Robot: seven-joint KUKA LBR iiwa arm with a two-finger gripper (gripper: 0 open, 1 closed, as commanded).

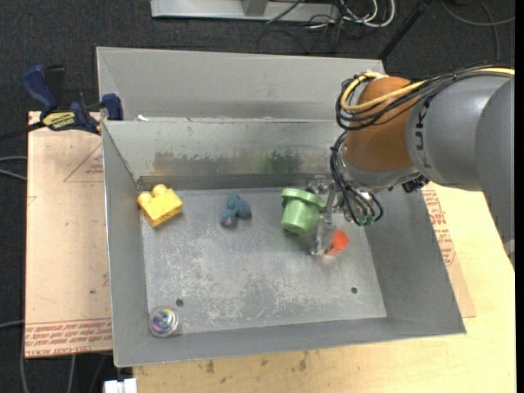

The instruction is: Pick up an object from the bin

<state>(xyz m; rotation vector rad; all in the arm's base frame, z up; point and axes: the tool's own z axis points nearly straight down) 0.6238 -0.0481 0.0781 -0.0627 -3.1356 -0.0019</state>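
Grey metal bin (246,293), floor mostly bare, sloped walls all round. Arm (467,129) comes in from the right, reaching down into the bin's right-centre.

Gripper (325,246) is low at the floor, its tip at a small orange-red piece (337,241). Cannot tell if the claw is released or clenched, or whether the piece is in it.

Green plastic cup-like cylinder (299,210) lies on its side just left of the gripper, touching or nearly. Yellow toy block (160,204) far left, small blue figure (236,210) between block and cylinder, shiny little ball (164,322) in the near-left corner, all well apart from the gripper.

Judgement: the orange-red piece looks light, stiff and small, so it could slip or skid on the metal. Best taken across its narrow width, squarely from above. The green cylinder crowds the left side and may roll if nudged. Open floor lies to the near side and right; the right wall is near, so a straight lift looks safest.
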